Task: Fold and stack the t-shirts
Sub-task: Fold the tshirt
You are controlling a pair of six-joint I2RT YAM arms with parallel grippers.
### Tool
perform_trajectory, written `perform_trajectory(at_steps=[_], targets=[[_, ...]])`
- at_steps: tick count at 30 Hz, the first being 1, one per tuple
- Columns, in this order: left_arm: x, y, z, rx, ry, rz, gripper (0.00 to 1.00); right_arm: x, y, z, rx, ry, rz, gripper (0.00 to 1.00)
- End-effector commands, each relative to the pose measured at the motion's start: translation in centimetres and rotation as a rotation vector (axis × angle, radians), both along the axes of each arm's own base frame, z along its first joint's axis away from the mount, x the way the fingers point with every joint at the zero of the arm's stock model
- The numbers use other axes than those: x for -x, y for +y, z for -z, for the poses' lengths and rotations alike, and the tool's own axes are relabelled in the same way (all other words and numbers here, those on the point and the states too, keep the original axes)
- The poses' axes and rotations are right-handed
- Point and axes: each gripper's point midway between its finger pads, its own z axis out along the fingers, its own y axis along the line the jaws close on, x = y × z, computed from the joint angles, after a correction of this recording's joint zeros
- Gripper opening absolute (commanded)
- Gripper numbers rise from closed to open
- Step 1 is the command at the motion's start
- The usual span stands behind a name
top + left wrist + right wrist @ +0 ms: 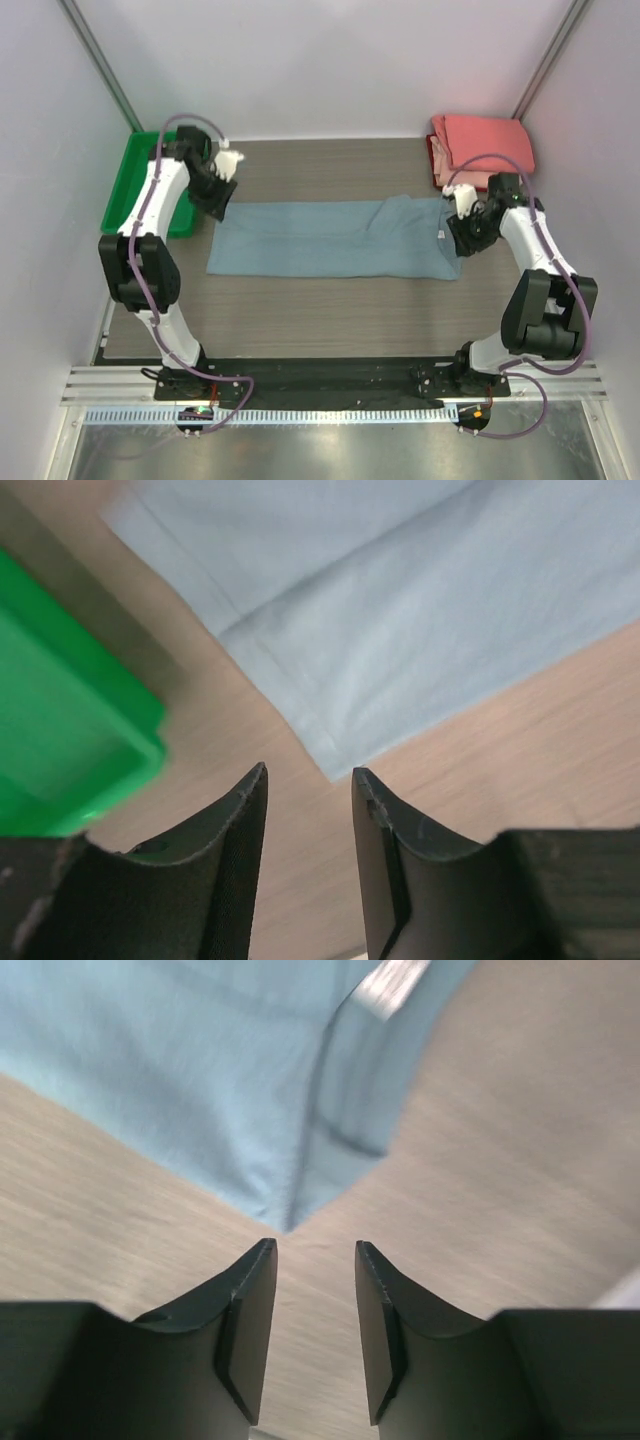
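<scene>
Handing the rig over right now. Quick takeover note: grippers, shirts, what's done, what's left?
Left gripper: open, empty, by the left-end corner of the blue-grey shirt.
Right gripper: open, empty, by its right-end corner.
Blue-grey shirt: flat mid-table, folded into a long strip, neck label at the right end.
Pink shirts: folded and stacked in the far right corner.
Left: fold the strip short, then put it on the pink stack.

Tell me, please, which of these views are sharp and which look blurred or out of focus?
Top external view: evenly lit and sharp, the blue-grey t-shirt crisp, with only soft shadows. Left wrist view: the shirt's hem reads clearly, but the green tray is soft. Right wrist view: blur smears the grain of the table and turns the white neck label into a streak.
</scene>
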Motion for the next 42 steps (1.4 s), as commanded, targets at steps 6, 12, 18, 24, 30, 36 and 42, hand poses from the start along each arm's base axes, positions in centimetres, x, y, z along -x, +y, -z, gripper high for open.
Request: perform_trajectory(at_steps=[6,12,18,24,30,36,42], targets=[[-6.1,-9.8,-5.8,0.313,0.008,0.069,0.4,-10.2,-0.1,-9.0,-0.018,-0.285,-0.023,0.43],[-9.4,-18.1,-4.4,0.558,0.058,0.028,0.34,-14.3,4.4,-9.9,-0.094,-0.328,-0.18,0.41],[-11.3,-24.6,-2.9,0.788,0.153,-0.01,0.33,-15.3,8.9,-7.1,-0.163,-0.277,-0.287,0.37],[-11.8,-28.2,-0.7,0.86,0.219,-0.029,0.34,-17.1,14.7,-6.3,-0.198,-0.276,-0.364,0.41],[-9.5,-25.7,-0.5,0.81,0.284,-0.058,0.33,-21.6,17.6,-5.2,-0.177,-0.301,-0.384,0.42],[-10.9,-21.4,-3.3,0.803,0.203,-0.132,0.33,-23.0,18.9,-2.2,-0.125,-0.225,-0.381,0.42],[-11.4,-18.5,-5.0,0.771,0.129,-0.152,0.33,-23.2,18.5,-0.2,-0.064,-0.183,-0.351,0.42]])
